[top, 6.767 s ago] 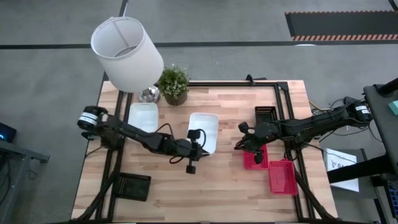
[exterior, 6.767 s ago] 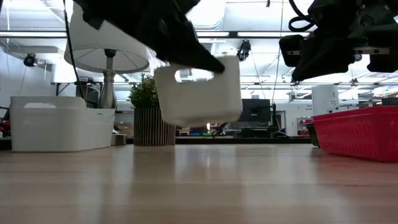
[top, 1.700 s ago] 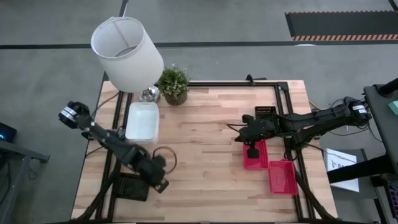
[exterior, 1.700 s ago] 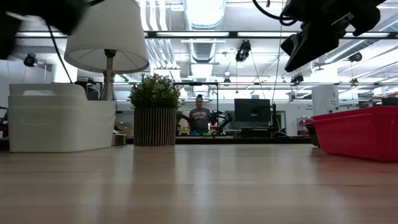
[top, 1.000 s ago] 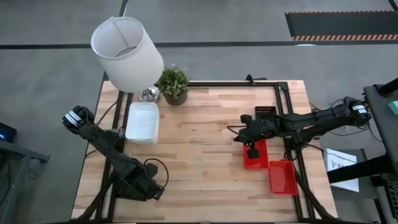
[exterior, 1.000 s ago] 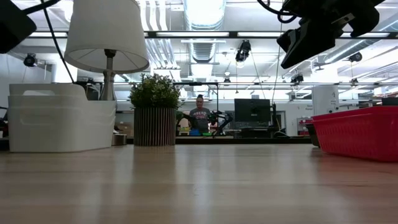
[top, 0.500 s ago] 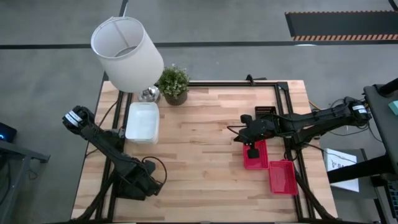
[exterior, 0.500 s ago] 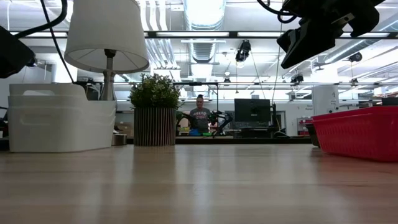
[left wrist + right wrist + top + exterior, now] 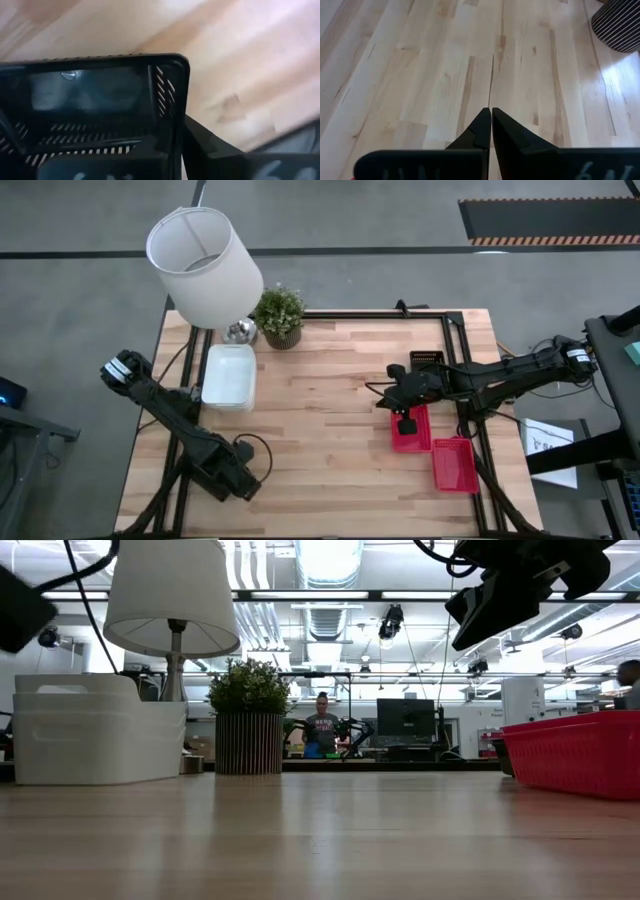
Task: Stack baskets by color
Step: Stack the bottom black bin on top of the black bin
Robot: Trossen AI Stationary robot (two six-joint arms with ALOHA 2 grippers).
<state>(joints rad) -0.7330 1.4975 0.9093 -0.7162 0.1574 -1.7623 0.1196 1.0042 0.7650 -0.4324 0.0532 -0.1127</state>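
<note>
We find a black basket (image 9: pixel 95 110) directly in front of the left gripper (image 9: pixel 240 482), at the table's near left corner; in the left wrist view its mesh wall and rounded rim fill the space ahead of the fingers, and the fingers have come together on that rim, so the jaws grip the black basket. From above, this basket is almost wholly hidden under the left arm.

Well away from those jaws, toward the far left of the table (image 9: pixel 330 380), sits the white basket stack (image 9: pixel 229 375), with the lamp's white shade (image 9: pixel 203 265) and a potted plant (image 9: pixel 279 315) just beyond it.

On the other side, the right gripper (image 9: pixel 405 423) hangs over the first red basket (image 9: pixel 410 430); its two fingers (image 9: pixel 485 127) meet with no gap and nothing between them, so these jaws are pressed together and empty. Beside that basket, nearer the table's front right, lies a second red basket (image 9: pixel 455 464), set at a slight angle and just touching the first at a corner. Behind the right jaws, toward the far edge, another black basket (image 9: pixel 428 361) rests by the arm's frame.

Across the table at its own level, we see a red basket (image 9: pixel 580 753) on the right and the white stack (image 9: pixel 95 735) on the left, with a person (image 9: pixel 321 730) standing far off in the room.
</note>
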